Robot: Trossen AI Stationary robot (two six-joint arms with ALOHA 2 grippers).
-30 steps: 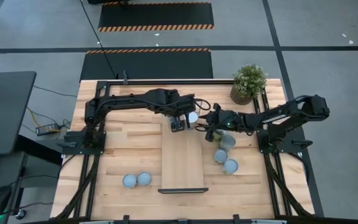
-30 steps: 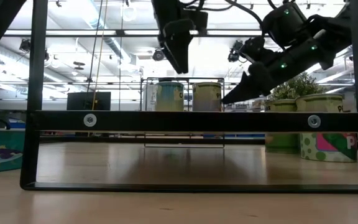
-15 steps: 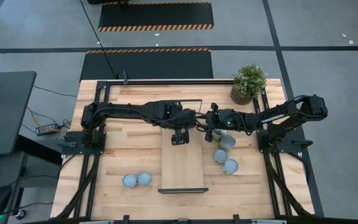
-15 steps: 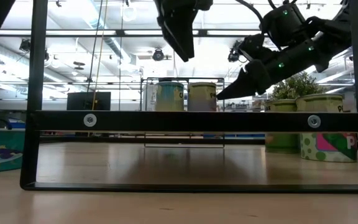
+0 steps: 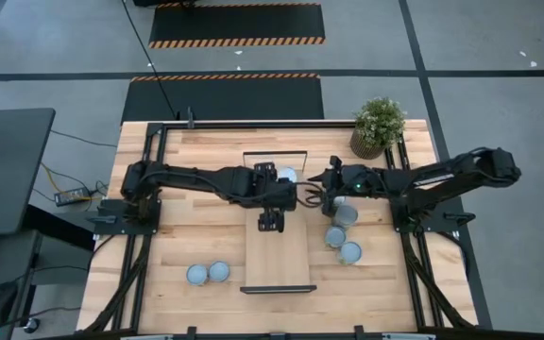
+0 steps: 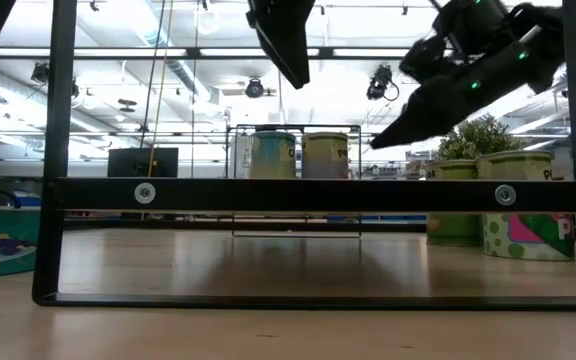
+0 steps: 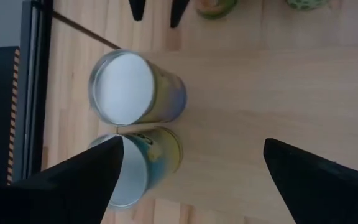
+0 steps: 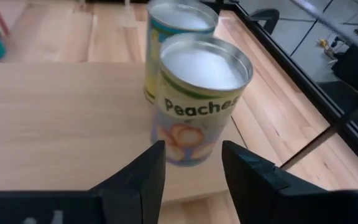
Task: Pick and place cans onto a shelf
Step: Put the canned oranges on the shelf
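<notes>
My left pincer (image 7: 191,168) hangs above the long light-wood shelf (image 5: 277,250) with its fingers wide apart and nothing between them. Just under and ahead of it stand two silvery metal cans with pale round tops (image 7: 135,90), side by side at the shelf's far end, touching or nearly so. My right pincer (image 8: 188,165) points at the same pair from the other side, fingers part-way apart and empty, the nearer can (image 8: 197,99) just in front of its tips.

I judge the risk to be a nudge: either pincer dropping or swinging low could clip a can and tip it off the shelf's edge, and the two arms are close enough to foul each other.

The near can reads "Peaches" on a pale blue and yellow label, upright and undented. More cans wait on the table beside the right arm (image 5: 344,215) and near the left (image 5: 208,273).
</notes>
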